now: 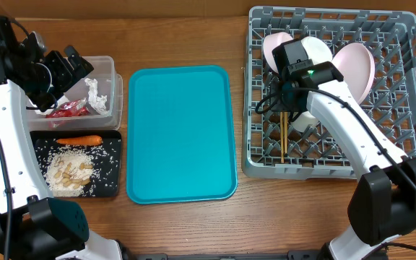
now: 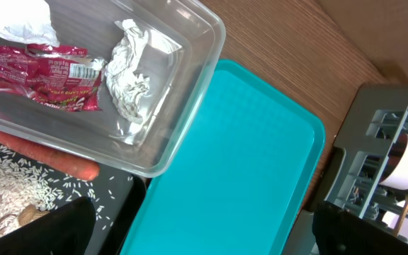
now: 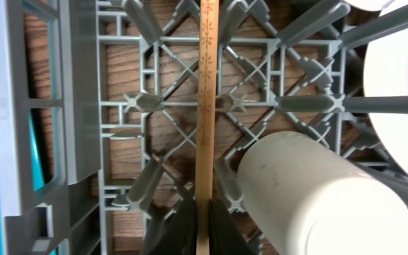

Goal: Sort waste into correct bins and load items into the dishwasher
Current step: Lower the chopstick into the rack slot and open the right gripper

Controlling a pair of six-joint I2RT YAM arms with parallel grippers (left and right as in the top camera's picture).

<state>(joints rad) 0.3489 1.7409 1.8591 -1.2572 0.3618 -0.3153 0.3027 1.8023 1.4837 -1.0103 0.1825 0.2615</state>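
My right gripper (image 3: 203, 227) is shut on the wooden chopsticks (image 3: 205, 106), holding them low inside the grey dish rack (image 1: 403, 87), beside the small white cup (image 3: 324, 195). The chopsticks also show in the overhead view (image 1: 283, 137). Pink plates and a white bowl stand at the rack's back. My left gripper (image 2: 204, 234) is open and empty above the clear tub (image 1: 107, 68), which holds the red wrapper (image 2: 41, 74), the silver foil (image 2: 129, 78) and white tissue (image 2: 16, 21). The black tray (image 1: 110, 188) holds the carrot (image 1: 78, 140), rice and beige scraps (image 1: 67, 172).
The teal serving tray (image 1: 180, 133) lies between the bins and the rack, with nothing on it. The wooden table shows around everything.
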